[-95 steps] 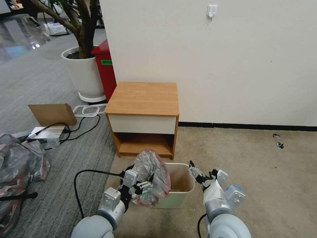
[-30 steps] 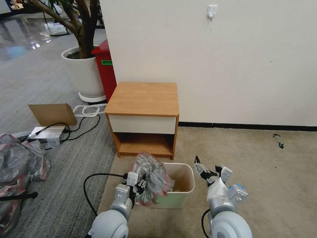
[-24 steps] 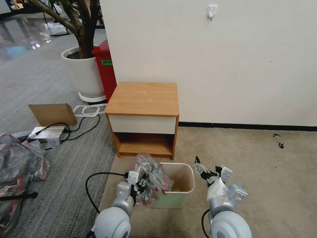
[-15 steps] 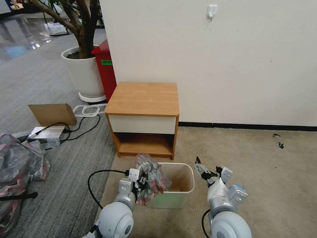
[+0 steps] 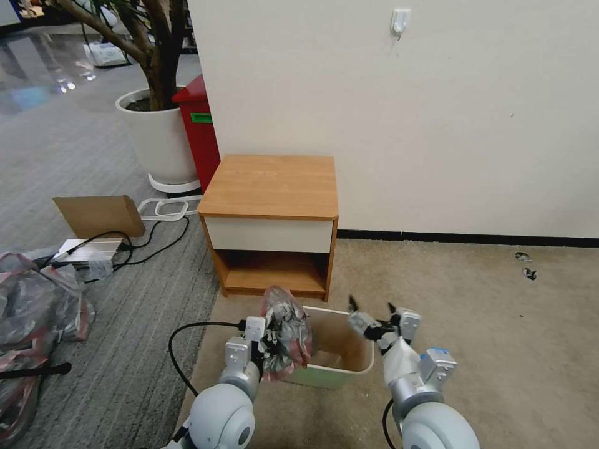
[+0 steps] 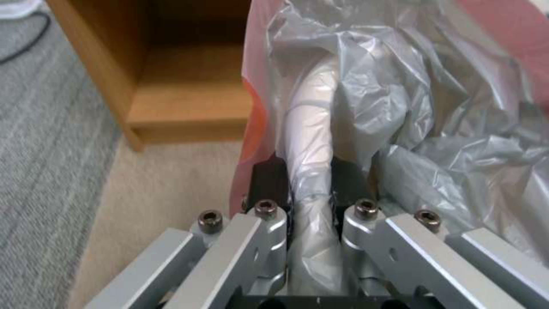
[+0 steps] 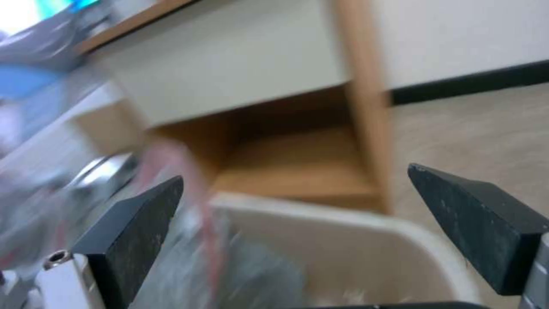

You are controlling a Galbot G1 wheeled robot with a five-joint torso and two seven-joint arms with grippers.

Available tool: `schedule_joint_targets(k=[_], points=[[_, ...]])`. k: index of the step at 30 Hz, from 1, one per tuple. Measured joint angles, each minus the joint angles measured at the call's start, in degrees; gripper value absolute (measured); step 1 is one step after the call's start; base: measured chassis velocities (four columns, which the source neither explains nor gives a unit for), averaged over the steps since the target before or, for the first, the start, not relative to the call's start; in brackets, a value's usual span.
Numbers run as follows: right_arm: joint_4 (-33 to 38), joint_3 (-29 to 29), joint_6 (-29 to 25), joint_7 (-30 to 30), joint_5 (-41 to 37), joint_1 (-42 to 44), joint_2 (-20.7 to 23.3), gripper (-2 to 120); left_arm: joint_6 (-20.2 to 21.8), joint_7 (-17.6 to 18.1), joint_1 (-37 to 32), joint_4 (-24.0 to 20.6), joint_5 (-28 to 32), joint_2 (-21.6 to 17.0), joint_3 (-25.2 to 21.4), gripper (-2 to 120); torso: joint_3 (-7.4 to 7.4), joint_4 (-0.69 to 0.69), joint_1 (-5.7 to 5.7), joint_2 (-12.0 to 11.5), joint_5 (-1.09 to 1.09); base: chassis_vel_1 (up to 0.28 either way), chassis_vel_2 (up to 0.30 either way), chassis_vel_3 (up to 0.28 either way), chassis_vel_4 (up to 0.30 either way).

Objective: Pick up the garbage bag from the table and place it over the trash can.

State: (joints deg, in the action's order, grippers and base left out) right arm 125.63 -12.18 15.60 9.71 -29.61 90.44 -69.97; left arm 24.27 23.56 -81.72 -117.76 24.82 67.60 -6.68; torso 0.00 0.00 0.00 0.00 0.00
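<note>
Left claw (image 5: pixel 269 342) pinches a fold of the garbage bag (image 5: pixel 288 332), bunched at the trash can (image 5: pixel 349 365)'s nine o'clock rim; light, limp, slippery film, best gripped along its pink rim; right claw (image 5: pixel 371 313) gapes empty

No readable text, brand, number or sign anywhere. Green label (image 5: pixel 201 118) on the tall red bin (image 5: pixel 201 140) too small to make out.

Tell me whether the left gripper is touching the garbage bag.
Touching. The left wrist view shows the left gripper with its fingers pinched on a fold of the garbage bag.
</note>
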Motion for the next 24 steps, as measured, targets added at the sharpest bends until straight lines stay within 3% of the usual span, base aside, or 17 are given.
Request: schedule_joint_targets(k=[7,16,24], points=[[-1.37,4.08,4.28,-1.23,-2.46,-4.02,0.84,100,-3.44,-2.56,-1.41,-1.25,-1.78,-0.61,-1.66,8,0.0,0.01,0.0,0.0,0.01,0.0,0.0,0.0,0.0],[-6.02,7.58,6.23,3.05,-11.87,-9.56,-1.82,97,-6.03,-4.71,-1.74,-2.35,-2.09,-0.51,-2.21,7,0.0,0.01,0.0,0.0,0.0,0.0,0.0,0.0,0.0],[-8.79,7.28,6.4,5.7,-20.13,-11.27,-4.01,66,-7.1,-5.55,-1.65,-2.44,-0.83,-0.2,-2.76,7,0.0,0.0,0.0,0.0,0.0,0.0,0.0,0.0,0.0]])
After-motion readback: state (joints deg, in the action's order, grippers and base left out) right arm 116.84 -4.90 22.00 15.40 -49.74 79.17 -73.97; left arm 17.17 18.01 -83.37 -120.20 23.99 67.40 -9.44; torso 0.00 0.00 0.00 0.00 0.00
